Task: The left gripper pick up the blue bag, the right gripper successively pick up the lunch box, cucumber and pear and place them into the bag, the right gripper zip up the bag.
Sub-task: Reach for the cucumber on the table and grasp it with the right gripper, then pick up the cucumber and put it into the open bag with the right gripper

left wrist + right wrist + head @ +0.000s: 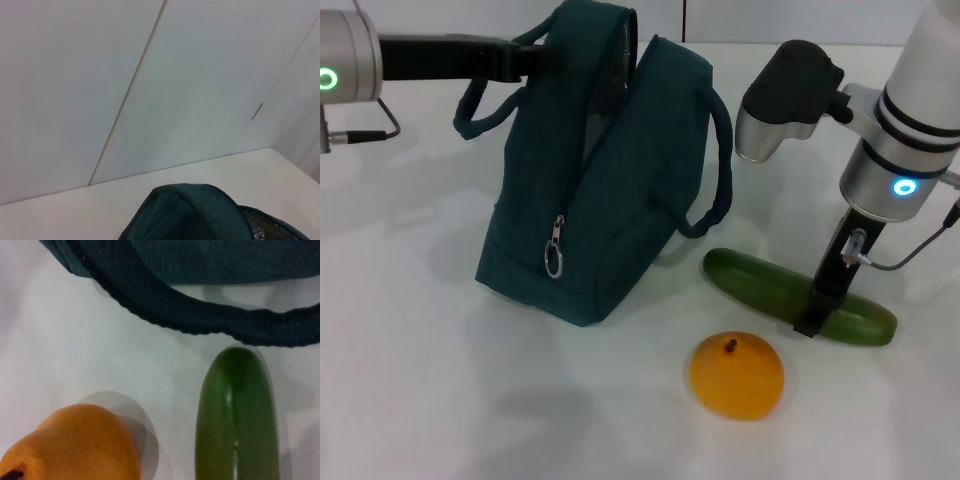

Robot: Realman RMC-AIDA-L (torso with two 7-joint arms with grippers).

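The blue bag stands on the white table, its top zip open and its pull ring hanging on the front. My left gripper is shut on the bag's top edge by a handle; the bag's rim shows in the left wrist view. My right gripper is lowered onto the green cucumber, near its right end. The cucumber lies flat on the table and also shows in the right wrist view. The orange-yellow pear sits in front of the cucumber, and in the right wrist view. The lunch box is out of view.
The bag's loose handle hangs close above the cucumber's left end. White table stretches to the front left. White wall panels stand behind the table.
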